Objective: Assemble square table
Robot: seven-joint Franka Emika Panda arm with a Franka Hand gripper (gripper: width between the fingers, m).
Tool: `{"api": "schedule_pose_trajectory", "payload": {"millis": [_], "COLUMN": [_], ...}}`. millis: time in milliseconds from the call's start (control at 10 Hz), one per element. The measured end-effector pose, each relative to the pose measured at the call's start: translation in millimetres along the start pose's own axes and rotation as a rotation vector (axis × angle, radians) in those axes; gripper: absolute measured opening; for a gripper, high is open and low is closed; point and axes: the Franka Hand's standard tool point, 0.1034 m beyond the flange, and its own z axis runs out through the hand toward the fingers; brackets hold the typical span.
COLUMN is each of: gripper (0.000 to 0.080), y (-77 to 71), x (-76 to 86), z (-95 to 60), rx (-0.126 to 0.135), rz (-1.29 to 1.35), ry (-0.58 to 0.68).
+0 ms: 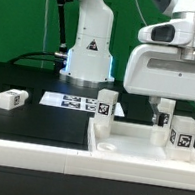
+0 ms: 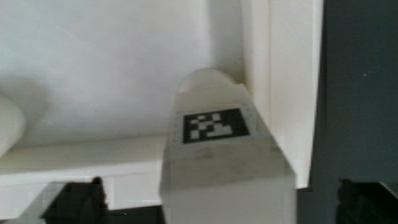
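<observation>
The tool is being held wide above the square tabletop; only the wrist view is showing one tagged leg close up, ungrasped.

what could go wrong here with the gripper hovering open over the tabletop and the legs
1. The open gripper hangs low astride one upright white block leg, with a finger on either side of it; a sideways move could knock the leg over.
2. The white plastic square slab with raised rim looks unclamped, so a bump could shift it.
3. One tagged leg lies apart on the black table, a long reach.
</observation>
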Motion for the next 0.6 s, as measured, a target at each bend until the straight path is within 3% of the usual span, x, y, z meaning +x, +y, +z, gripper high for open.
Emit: {"api": "schedule_pose_trajectory", "payload": {"millis": [200,300,600], "gripper": [0.0379,0.0288,0.0288], "y": [0.0,-0.1,0.0], "x": [0.0,0.0,0.0], "z": [0.0,0.0,0.0], "rx": [0.0,0.0,0.0], "rz": [0.003,0.017,0.039], "ry": [0.0,0.0,0.0]}}
